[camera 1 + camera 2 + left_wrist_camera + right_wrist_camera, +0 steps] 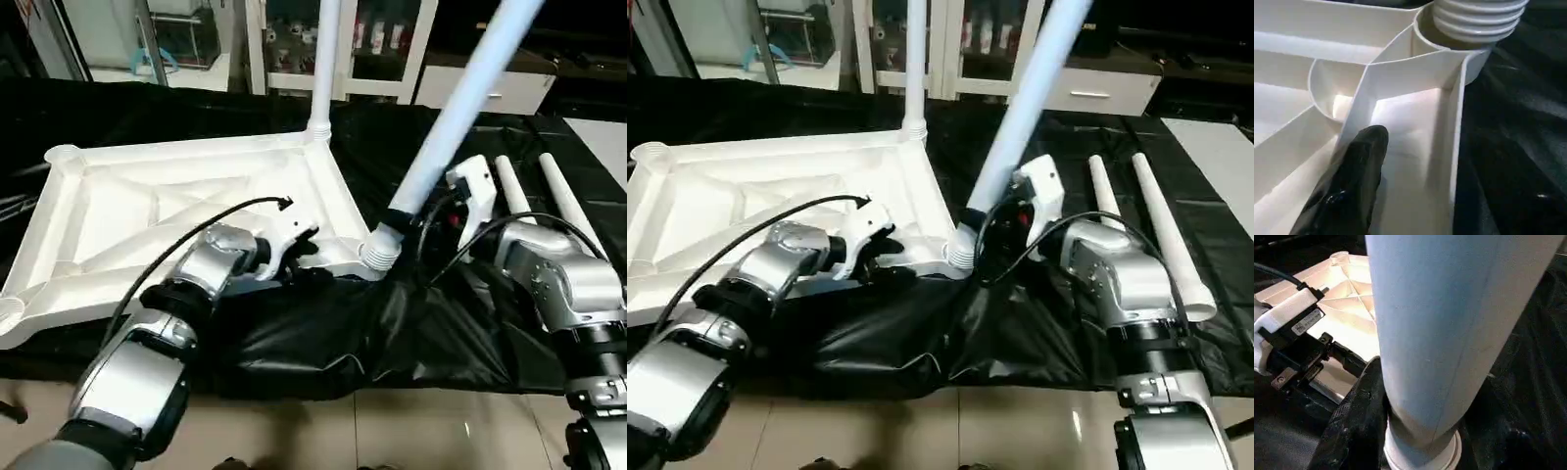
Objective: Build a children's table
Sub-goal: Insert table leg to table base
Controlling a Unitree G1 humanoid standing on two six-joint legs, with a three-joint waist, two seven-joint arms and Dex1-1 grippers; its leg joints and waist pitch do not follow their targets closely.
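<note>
Children's table top (186, 211) lies ribbed side up on the black-covered tabletop (127, 113). One leg (323, 59) stands upright in the far corner socket. Right claw (404, 223) grasps a second leg (460, 103) near its threaded end, tilted, tip at the near corner socket (1425, 29). Left claw (294, 257) straddles the rim beside that socket; it's not clamped yet. Two spare legs (1136, 215) lie to the right. Advice: bring the leg vertical before twisting, keep the top pinned.
</note>
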